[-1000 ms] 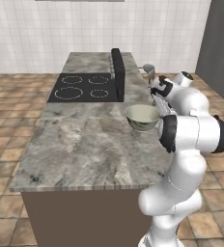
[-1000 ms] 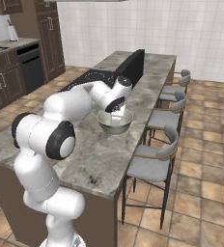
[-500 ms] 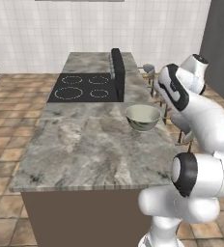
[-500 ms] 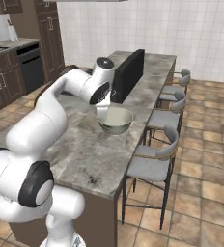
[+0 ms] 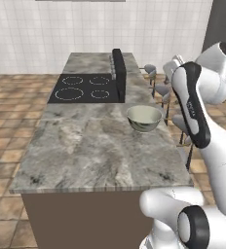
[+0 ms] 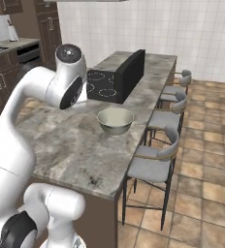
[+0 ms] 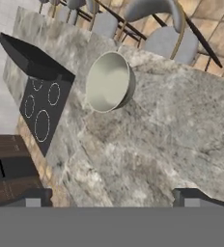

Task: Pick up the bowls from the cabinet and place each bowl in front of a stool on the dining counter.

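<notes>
Olive-grey bowl [image 5: 144,118] set upright on marbled table [image 5: 95,151], before stool [image 6: 153,163], near cooktop [image 5: 85,88]. Claw [image 7: 111,198] spread wide, empty, raised above table.

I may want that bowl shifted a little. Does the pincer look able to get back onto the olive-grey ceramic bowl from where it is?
Probably yes: the olive-grey ceramic bowl stands alone on the marbled stone counter, nothing between it and the open pincer.

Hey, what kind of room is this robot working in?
A home kitchen, rendered rather than real: a stone island counter with a built-in black cooktop, stools along one side, and a bowl set on top.
</notes>
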